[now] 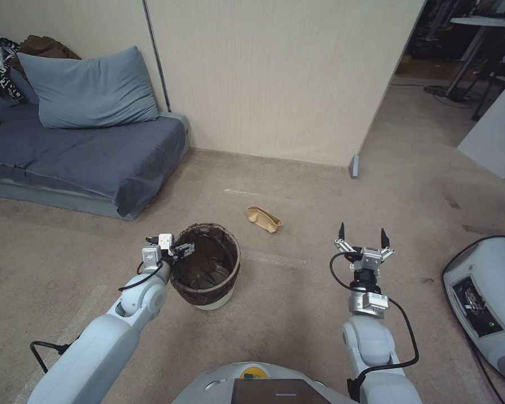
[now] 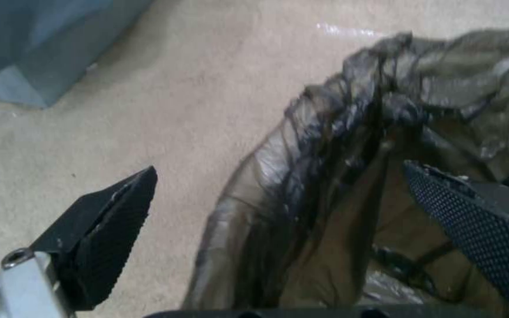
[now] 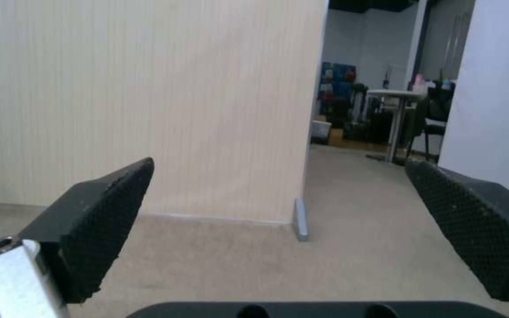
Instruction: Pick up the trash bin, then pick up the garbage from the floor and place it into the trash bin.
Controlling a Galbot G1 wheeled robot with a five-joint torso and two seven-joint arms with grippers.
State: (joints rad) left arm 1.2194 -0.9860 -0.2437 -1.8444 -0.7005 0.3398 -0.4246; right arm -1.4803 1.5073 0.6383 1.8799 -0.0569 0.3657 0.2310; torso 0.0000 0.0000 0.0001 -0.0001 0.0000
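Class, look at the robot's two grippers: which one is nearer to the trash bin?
The left. The left gripper is at the trash bin, its open fingers straddling the lined rim. The right gripper hangs open over bare carpet, well off to the bin's right.

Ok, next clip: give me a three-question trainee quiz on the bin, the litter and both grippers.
1. True or false: the left gripper straddles the rim of the small round white plastic trash bin with dark liner, one finger outside, one inside.
2. Which litter lies on the carpet just beyond the bin? A) green bottle B) crumpled tan paper piece C) noodle cup
3. Fill in: the right gripper is ____ and holds nothing.

Key: 1 true; 2 B; 3 open.
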